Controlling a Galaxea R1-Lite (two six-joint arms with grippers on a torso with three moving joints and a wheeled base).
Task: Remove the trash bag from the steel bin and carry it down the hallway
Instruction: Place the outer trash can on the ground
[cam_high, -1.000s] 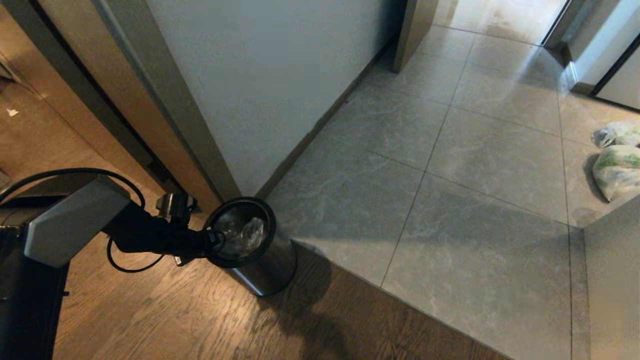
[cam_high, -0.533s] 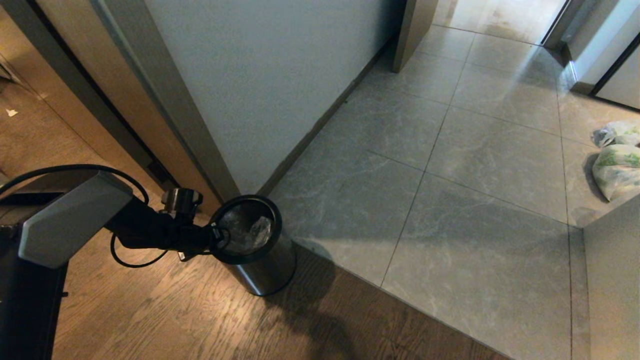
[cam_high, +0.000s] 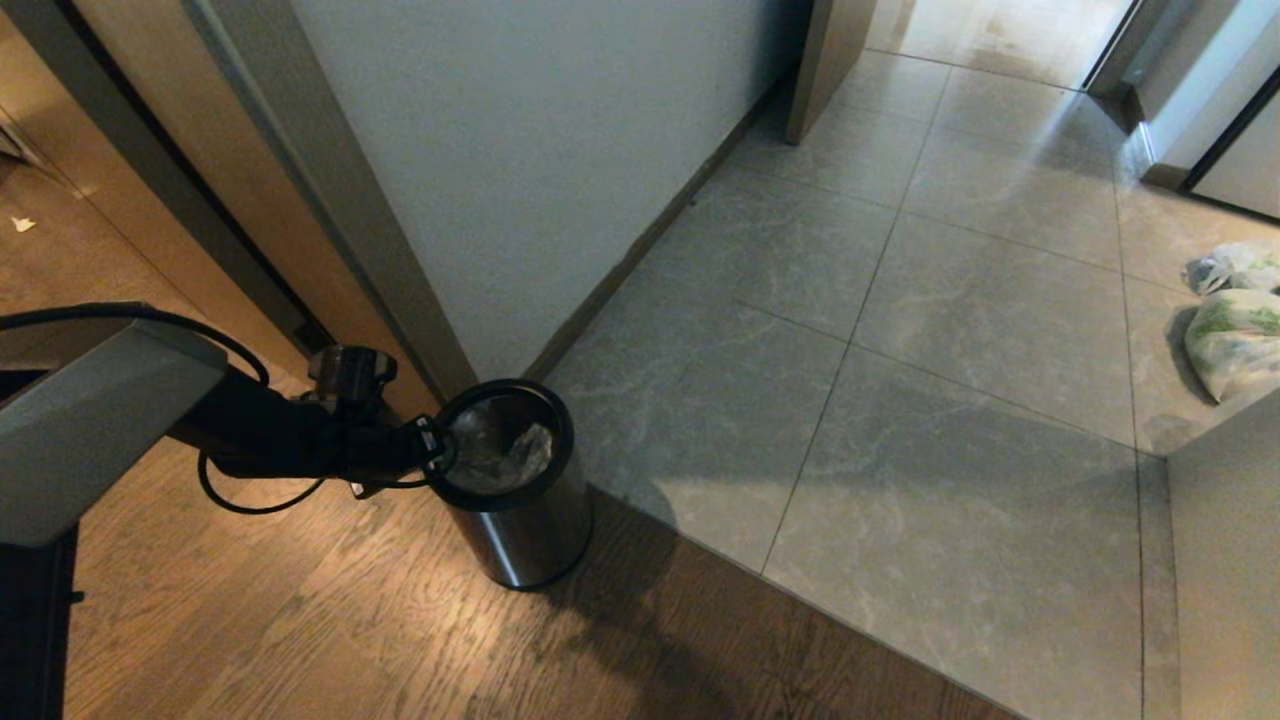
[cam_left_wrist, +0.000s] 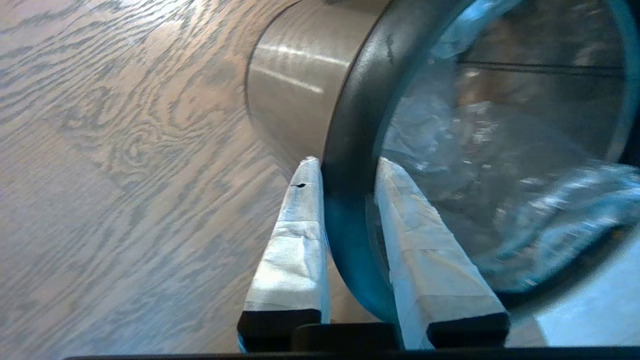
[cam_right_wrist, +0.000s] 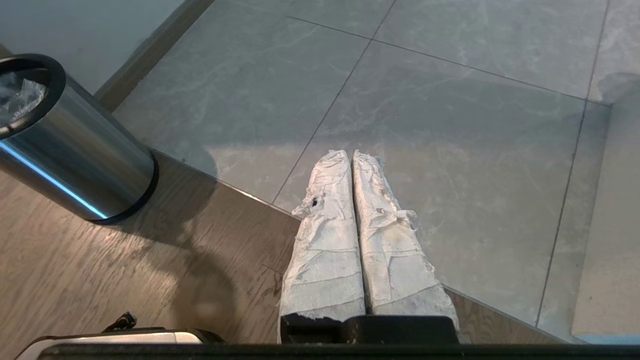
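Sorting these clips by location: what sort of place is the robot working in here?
Probably a home or apartment interior, at a doorway into a hallway: brown wood-plank floor meets large grey marbled tiles, a small steel bin stands by the wall corner, and printed white bags sit on the tiles.

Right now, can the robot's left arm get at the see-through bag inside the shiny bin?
Probably yes. The left gripper already straddles the steel bin at its black rim, one finger inside against the trash bag, and nothing blocks it.
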